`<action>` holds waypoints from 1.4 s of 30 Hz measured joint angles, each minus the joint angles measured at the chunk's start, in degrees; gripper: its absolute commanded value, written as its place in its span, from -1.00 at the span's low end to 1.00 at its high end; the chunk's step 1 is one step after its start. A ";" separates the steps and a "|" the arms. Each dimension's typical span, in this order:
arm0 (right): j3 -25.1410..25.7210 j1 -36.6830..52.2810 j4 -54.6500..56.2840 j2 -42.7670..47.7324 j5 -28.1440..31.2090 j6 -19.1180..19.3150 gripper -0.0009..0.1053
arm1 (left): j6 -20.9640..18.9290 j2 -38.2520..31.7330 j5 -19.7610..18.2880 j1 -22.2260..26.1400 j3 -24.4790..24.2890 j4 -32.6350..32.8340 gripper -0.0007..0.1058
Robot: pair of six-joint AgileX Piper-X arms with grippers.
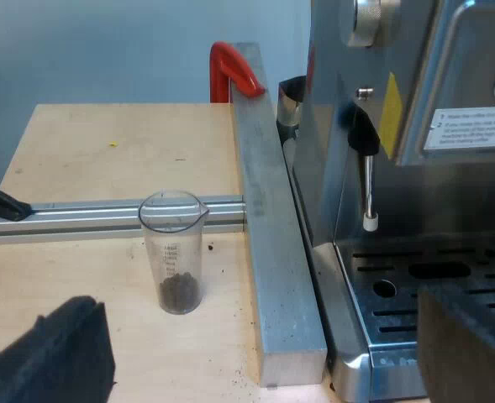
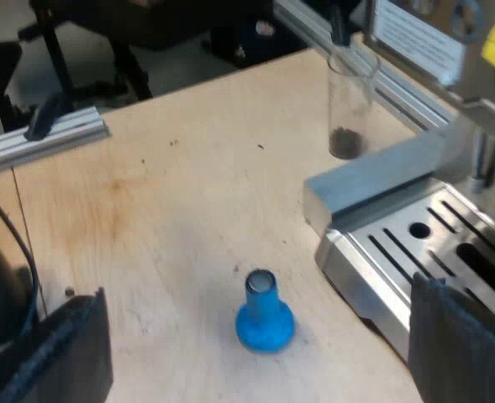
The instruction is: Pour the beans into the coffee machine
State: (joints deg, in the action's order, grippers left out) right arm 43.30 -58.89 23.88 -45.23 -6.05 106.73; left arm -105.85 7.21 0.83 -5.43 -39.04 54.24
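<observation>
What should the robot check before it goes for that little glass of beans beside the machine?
1. Measuring glass stands upright on the table: ok.
2. Beans lie in its bottom: ok.
3. Left gripper is open, glass not grasped: ok.
4. Blue tamper stands apart from the glass: ok.
5. Espresso machine top ready for beans: cannot tell.

The left gripper (image 1: 255, 323) carried two broad, blocky fingers (image 1: 54, 357) of matte black material; edges straight, tips cut on a slant; the right gripper (image 2: 258, 311) showed the same dark pair; faces flat, surface faintly grained, corners squared.
</observation>
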 measured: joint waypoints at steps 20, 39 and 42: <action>-8.15 -1.38 -31.11 -17.18 6.05 -4.25 0.41 | 0.00 0.14 0.10 0.00 8.82 -3.89 0.43; -8.15 -1.38 -31.91 -18.19 6.05 -4.25 0.41 | 1.17 0.28 4.44 2.60 8.83 -10.88 0.43; -8.15 -1.38 -31.91 -18.19 6.05 -4.25 0.41 | 1.30 1.15 4.42 5.61 8.83 -13.11 0.43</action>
State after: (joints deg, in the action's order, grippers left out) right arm 35.15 -60.27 -8.03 -63.42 0.00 102.49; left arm -104.55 8.36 5.25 0.17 -30.21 41.12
